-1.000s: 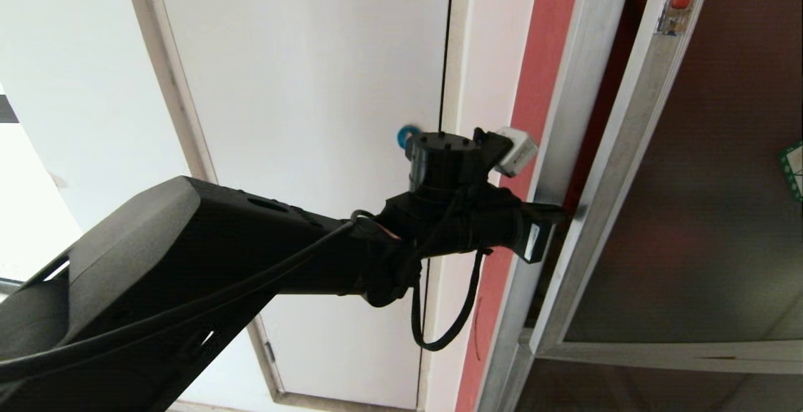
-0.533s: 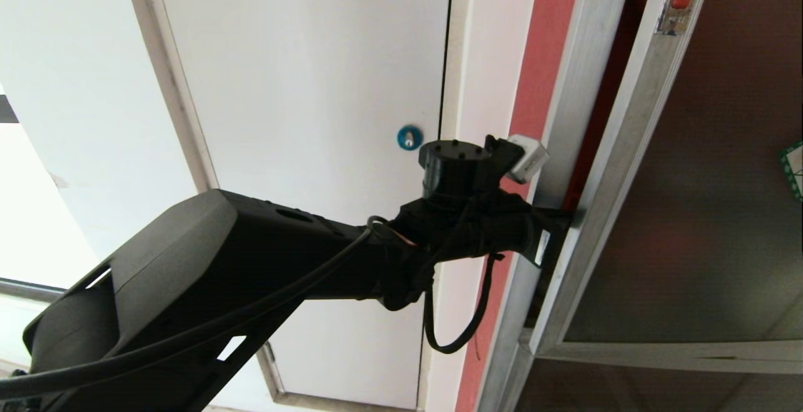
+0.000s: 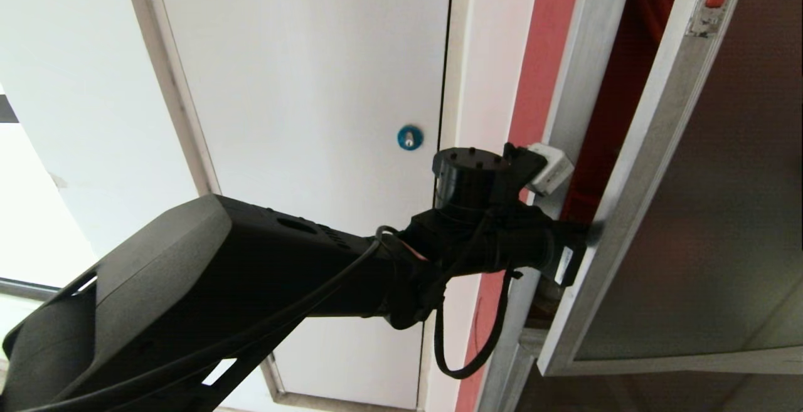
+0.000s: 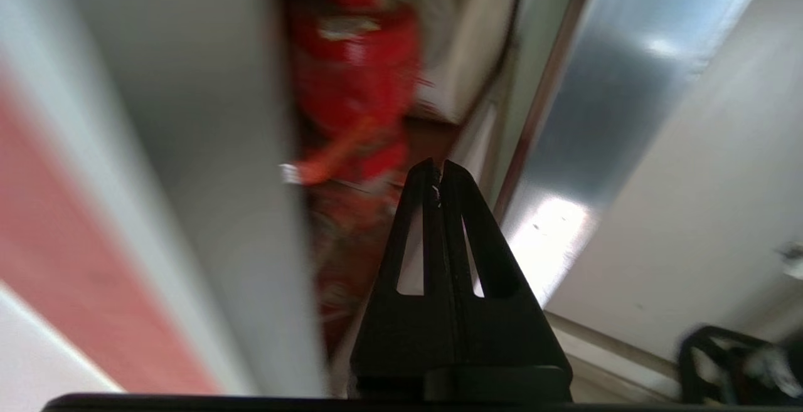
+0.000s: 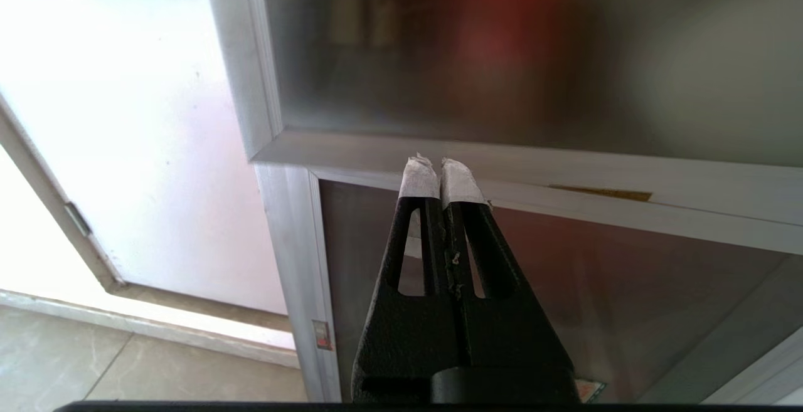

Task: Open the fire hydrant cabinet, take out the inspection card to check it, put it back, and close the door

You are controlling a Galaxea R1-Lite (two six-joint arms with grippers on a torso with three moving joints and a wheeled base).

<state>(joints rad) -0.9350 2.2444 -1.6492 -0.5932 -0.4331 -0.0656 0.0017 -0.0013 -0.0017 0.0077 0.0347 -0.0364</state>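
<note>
Plain white panel (image 3: 301, 148) with its round blue lock (image 3: 409, 137) stands at far left, untouched. Next to it a red wall strip (image 3: 530, 86), then the brushed silver frame of the fire hydrant cabinet (image 3: 574, 79).

Left gripper (image 3: 586, 231) reaches in from the left, its tip pressed into the gap at the door's free edge. In the left wrist view its fingers (image 4: 433, 177) are pinched together, gripping nothing; it works as a wedge, not a clamp.

The door (image 3: 734, 167), dark tinted glass in silver metal, has swung further out over the last second: the gap between cabinet frame and door edge is clearly wider, and more of the red interior (image 3: 633, 86) shows. The left arm has followed the edge rightward.

Right gripper (image 5: 442, 177) hangs low before the lower dark pane (image 5: 564, 299), white-padded fingers (image 5: 419, 180) pressed shut, empty, idle.

Inspection card: not visible; presumably inside the cabinet.

Judgement: opening is under way, not finished. The gap looks too narrow yet for reaching in, so the door needs more swing first.
</note>
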